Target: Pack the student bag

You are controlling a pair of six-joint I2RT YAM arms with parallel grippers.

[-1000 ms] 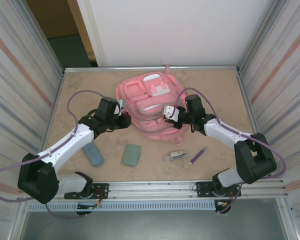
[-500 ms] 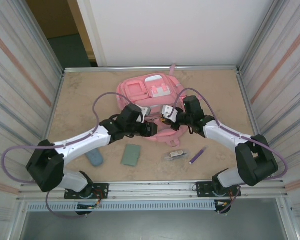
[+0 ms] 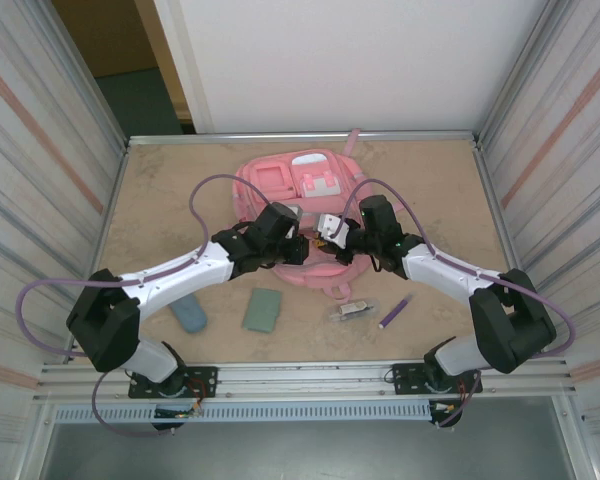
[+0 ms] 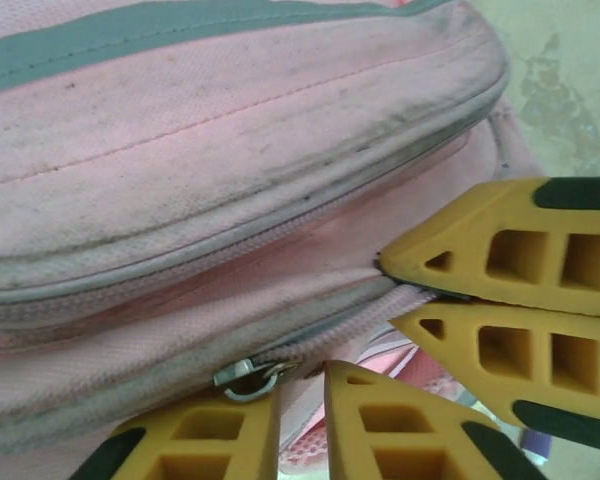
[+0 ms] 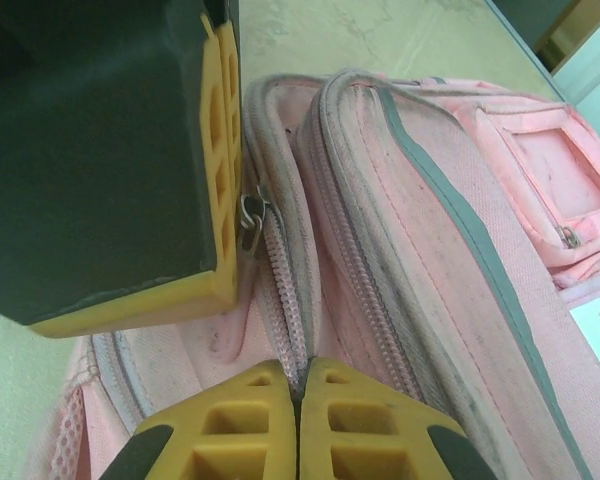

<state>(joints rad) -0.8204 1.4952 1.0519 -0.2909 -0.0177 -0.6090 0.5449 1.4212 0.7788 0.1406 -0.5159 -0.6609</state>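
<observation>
Risk: zip pull [image 4: 245, 378] slips, left gripper [image 4: 302, 385] near-closed at it, hold unclear; right gripper [image 5: 298, 385] clamps student bag [image 5: 430, 230] seam

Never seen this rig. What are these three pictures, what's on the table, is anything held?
Two robot arms work at a table. The overhead picture looks down from behind them; the other two come from a camera on each wrist. A pink student bag lies mid-table. Nearer the arms: a blue case, a green pouch, a small clear packet and a purple pen. The right arm's yellow fingers pinch the bag's zip seam. The left arm's fingers sit by the zip pull; whether they grip it is unclear.
</observation>
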